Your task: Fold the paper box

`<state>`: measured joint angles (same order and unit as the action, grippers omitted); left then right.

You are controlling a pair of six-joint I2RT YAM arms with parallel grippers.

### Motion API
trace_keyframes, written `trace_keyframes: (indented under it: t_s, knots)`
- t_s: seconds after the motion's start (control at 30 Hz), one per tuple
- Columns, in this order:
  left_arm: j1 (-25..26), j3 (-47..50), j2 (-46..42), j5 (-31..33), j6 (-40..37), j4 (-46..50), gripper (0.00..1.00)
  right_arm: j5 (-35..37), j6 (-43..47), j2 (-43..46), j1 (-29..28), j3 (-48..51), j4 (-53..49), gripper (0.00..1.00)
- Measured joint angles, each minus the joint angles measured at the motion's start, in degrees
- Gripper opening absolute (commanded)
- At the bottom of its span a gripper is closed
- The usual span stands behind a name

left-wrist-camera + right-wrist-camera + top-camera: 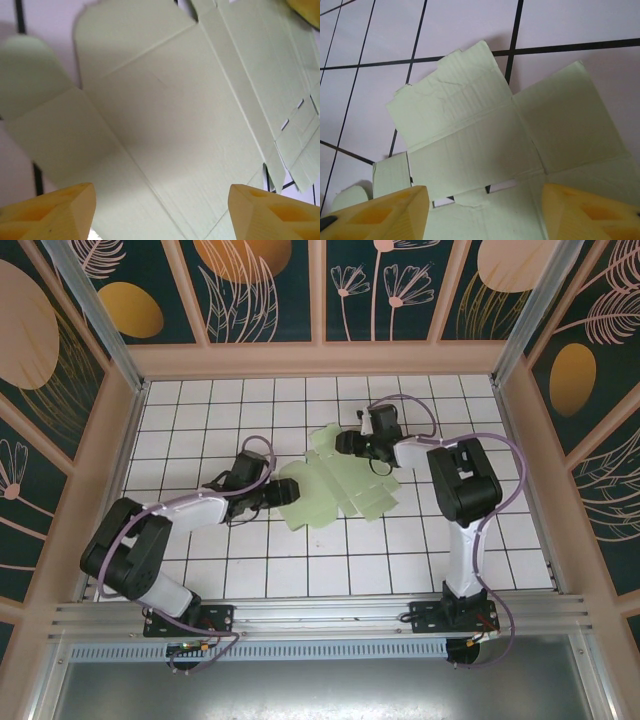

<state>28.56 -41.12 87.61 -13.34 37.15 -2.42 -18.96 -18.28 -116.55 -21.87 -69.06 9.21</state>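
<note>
The paper box (pixel 335 485) lies as a flat, creased, pale mint-green cut-out with flaps on the white tiled table, near the middle. My left gripper (pixel 281 495) is at its left edge, reaching in from the left. In the left wrist view its yellow fingers (pixel 55 212) stand wide apart over the card (pixel 170 125), open, with the card lying flat below them. My right gripper (pixel 347 444) is at the cut-out's far upper part. Its yellow fingers (pixel 387 215) are also spread, open, above a slotted panel of the card (pixel 470 135).
Wooden-framed walls (pixel 320 358) with dark painted panels close in the table at the back and both sides. An aluminium rail (pixel 320 618) runs along the near edge by the arm bases. Bare tiles (pixel 330 570) lie in front of the cut-out.
</note>
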Motion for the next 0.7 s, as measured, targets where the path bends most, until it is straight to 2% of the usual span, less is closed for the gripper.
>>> trace_keyframes:
  t_s: [0.17, 0.37, 0.5, 0.7]
  knots:
    - [-0.15, -11.47, 3.56, 2.73, -3.5, 3.91, 0.74, 2.64, -0.33, 13.09, -0.22, 12.76, 1.99, 0.66]
    - [-0.15, -33.81, 19.8, -1.11, -6.21, 4.07, 0.64, 4.85, -3.76, 30.42, -4.28, 27.89, 4.92, 0.65]
    - [0.0, -46.34, 31.61, -5.75, -6.75, 5.53, 0.6, 5.49, -6.86, 33.81, -8.92, 34.67, 4.98, 0.65]
    - [0.72, -56.76, 42.91, -9.09, -6.78, 8.76, 0.61, 5.68, -10.64, 33.66, -10.01, 39.95, 4.98, 0.63]
